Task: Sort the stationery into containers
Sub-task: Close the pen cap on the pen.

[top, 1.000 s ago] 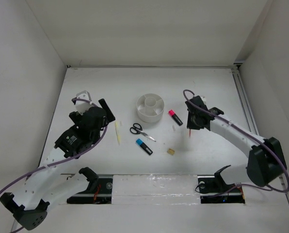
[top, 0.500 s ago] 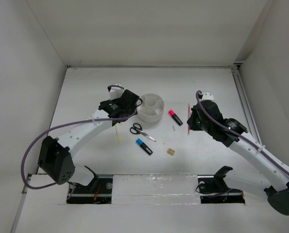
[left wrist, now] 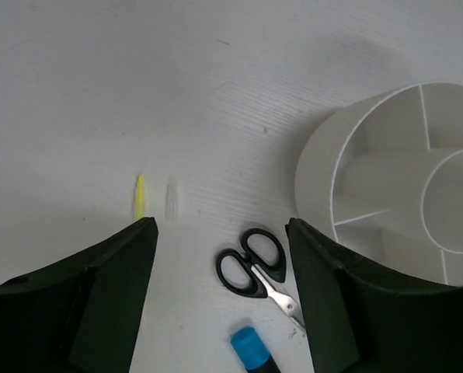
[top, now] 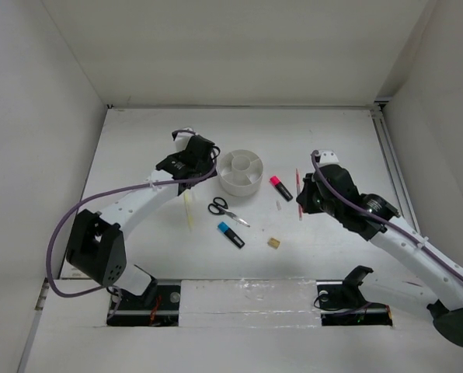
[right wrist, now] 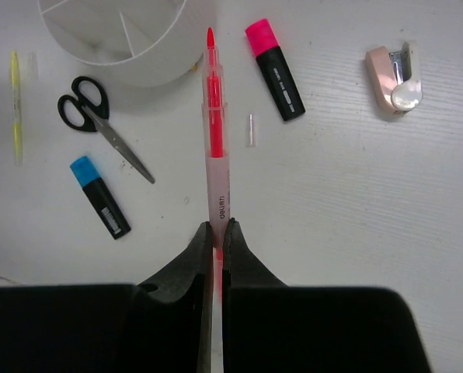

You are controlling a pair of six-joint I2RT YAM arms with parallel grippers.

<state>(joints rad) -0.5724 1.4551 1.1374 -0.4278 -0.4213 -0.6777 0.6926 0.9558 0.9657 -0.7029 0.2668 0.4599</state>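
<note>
The round white tub [top: 241,172] with inner dividers stands mid-table. My left gripper [left wrist: 222,233] hovers open just left of the tub [left wrist: 325,179], nothing between its fingers. Below it lie the black-handled scissors [left wrist: 251,264], the blue highlighter [left wrist: 251,350] and the yellow pencil [left wrist: 139,196]. My right gripper [right wrist: 217,229] is shut on the red pen [right wrist: 214,132], held above the table with its tip pointing toward the back of the table. In the top view the pen [top: 297,180] hangs right of the pink highlighter [top: 280,187]. A tan eraser [top: 273,243] lies nearer the front.
A small clear cap [right wrist: 251,128] lies beside the pink highlighter [right wrist: 274,68]. Another clear cap [left wrist: 170,200] lies by the pencil. A small pinkish item [right wrist: 391,78] with a shiny part lies to the right. White walls enclose the table on three sides.
My left arm swung from the table's left side to beside the tub. My right arm shifted its pose, still holding the red pen above the table.
</note>
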